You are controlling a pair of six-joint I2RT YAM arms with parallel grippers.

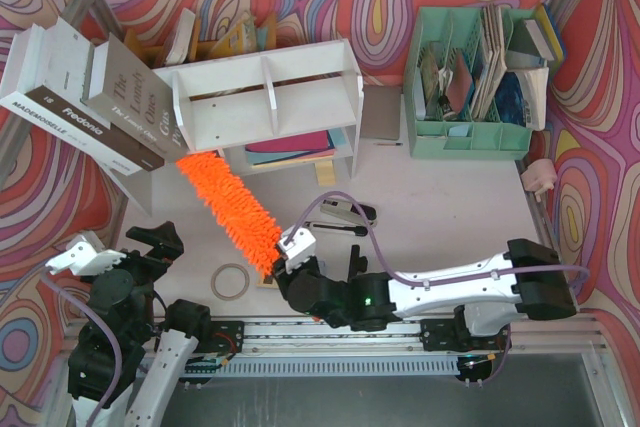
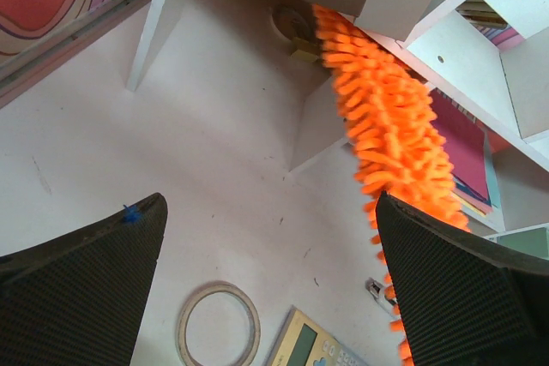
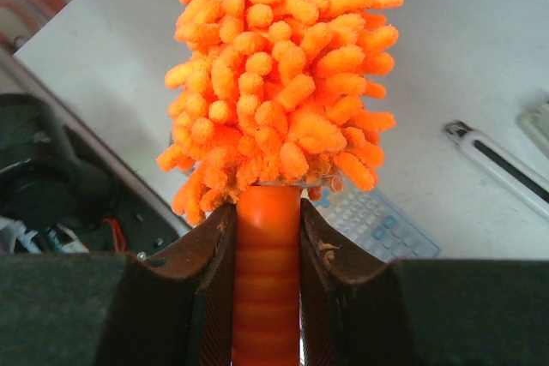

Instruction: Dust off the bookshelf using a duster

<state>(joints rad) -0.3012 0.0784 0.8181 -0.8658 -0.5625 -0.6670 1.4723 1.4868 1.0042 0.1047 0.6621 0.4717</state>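
The right tool (image 3: 267,225), clamped on the handle of the duster (image 1: 228,209), held it slanting from before the bookshelf (image 1: 300,72) to its front-left corner, the left tool (image 2: 270,203) gaping farther off.

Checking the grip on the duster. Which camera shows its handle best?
The right wrist view: the orange handle sits centre frame, clamped between the right gripper's fingers. The top external view shows the whole duster, but the gripper mostly hides the handle. The left wrist view shows only its fluffy head.
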